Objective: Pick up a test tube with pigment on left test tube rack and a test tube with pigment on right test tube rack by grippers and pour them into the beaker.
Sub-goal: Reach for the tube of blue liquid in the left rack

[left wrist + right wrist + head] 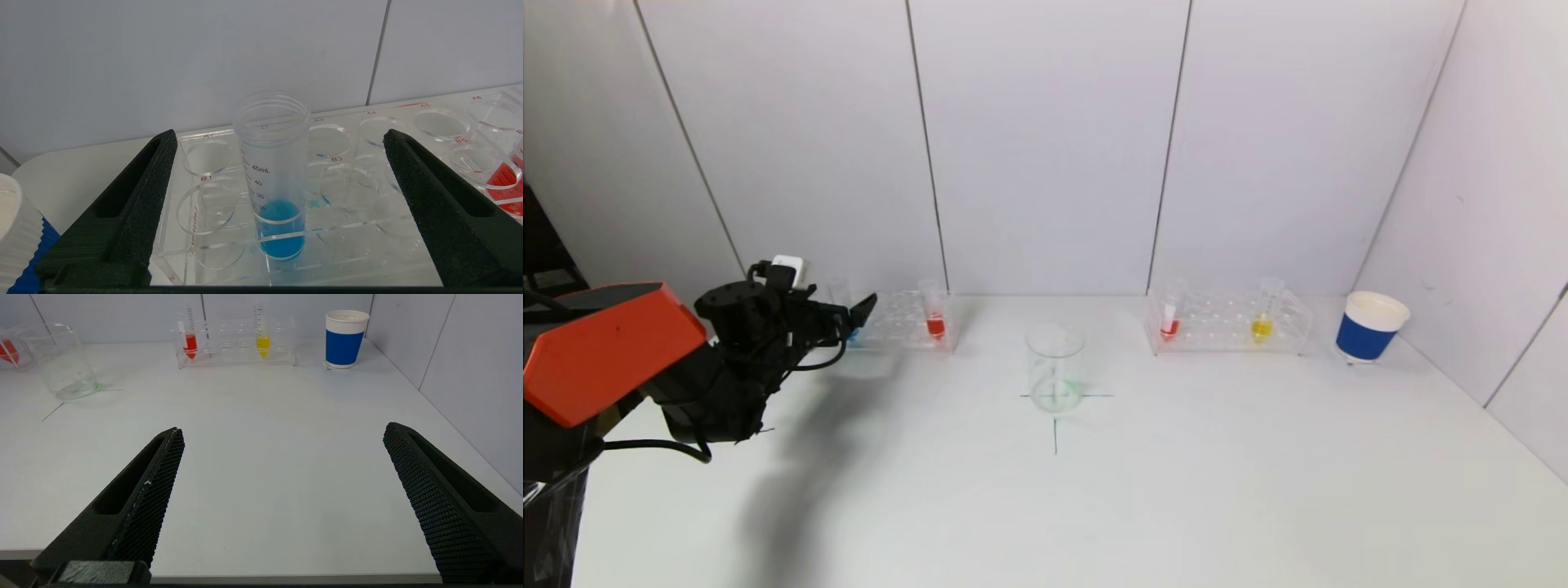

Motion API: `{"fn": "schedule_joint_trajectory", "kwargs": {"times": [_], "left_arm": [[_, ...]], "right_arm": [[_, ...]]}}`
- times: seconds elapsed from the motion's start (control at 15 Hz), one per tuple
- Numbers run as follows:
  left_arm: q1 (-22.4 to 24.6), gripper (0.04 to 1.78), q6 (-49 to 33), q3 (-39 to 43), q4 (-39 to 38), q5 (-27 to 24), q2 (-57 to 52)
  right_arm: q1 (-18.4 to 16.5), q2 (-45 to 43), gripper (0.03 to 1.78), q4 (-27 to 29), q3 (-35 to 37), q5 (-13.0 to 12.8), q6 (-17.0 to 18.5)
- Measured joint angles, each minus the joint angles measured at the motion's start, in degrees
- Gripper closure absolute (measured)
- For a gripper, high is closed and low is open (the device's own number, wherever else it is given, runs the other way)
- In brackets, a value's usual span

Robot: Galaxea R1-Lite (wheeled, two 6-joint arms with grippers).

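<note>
1. Reaching toward the left test tube rack (903,320), the left gripper (280,143) has its black padded fingers (155,192) spread wide, one on either side of the test tube with blue pigment (274,179), and neither finger touches it.
2. That blue tube stands upright in the front row of the clear rack, its open threaded mouth well above the rack's top plate and the blue liquid low in its base.
3. From the head view, the left arm, with its orange cover (605,347), stretches forward from the table's left edge, the gripper level with the rack's left end.
4. A test tube with red pigment (935,314) stands at the right end of the same rack.
5. Nearer the robot, the right gripper (282,498) hangs above the near part of the white table (261,457), fingers fully apart and holding nothing; it does not appear in the head view.
6. On the far right, the right test tube rack (1229,322) holds a red-filled tube (1170,320) at its left end and a yellow-filled tube (1263,317) toward its right.
7. Between the two racks, and somewhat nearer the robot, the glass beaker (1055,367) stands on a marked cross.
8. Just beyond the right rack sits a blue and white paper cup (1370,327).
</note>
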Motion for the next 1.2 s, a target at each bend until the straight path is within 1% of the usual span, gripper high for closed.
{"fn": "schedule_joint_trajectory", "kwargs": {"times": [1.2], "left_arm": [[0.1,0.06,0.0,-1.1,0.4,0.5,0.8]], "right_arm": [[0.0,0.0,0.04,0.0,0.0,0.0,0.0]]}}
